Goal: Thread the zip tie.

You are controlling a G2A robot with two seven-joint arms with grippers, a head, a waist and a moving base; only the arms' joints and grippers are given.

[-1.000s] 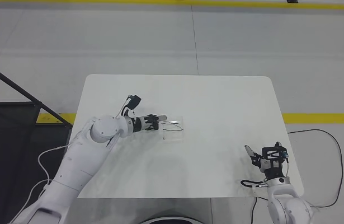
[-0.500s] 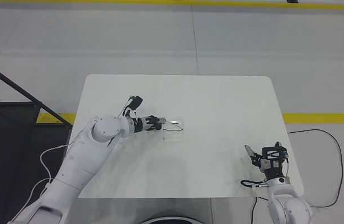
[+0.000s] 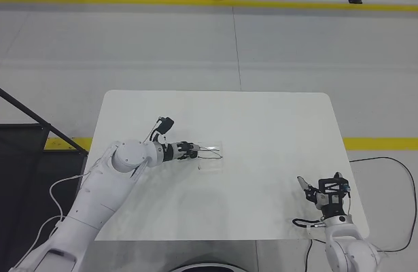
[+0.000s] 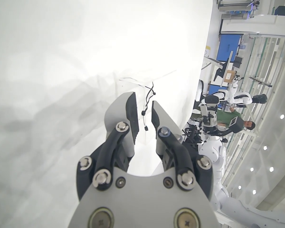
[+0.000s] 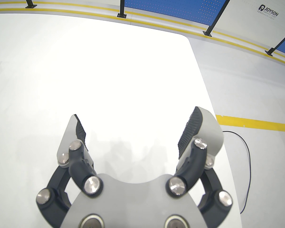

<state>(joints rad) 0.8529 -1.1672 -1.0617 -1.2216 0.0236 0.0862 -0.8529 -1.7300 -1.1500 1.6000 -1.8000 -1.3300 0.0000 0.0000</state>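
One right end effector [image 5: 135, 113] near table [image 5: 133, 60] edge.

Tray at mid-table, one gripper on either side of it
The zip tie [image 3: 212, 157] lies in the tray [image 3: 210, 172]; the left gripper [image 4: 143, 99] is at the tray's left edge, the right gripper [image 5: 136, 115] well apart to the tray's right, nearer the robot

- Left gripper [image 4: 143, 97] fills the foreground, its black-padded fingers [image 4: 131, 110] narrowly apart.
- Thin black zip tie [image 4: 142, 113] shows mid-frame through that gap, lying just past the tips.
- Clear tray [image 4: 135, 81] edge glints beyond it on the white table [image 4: 61, 48].
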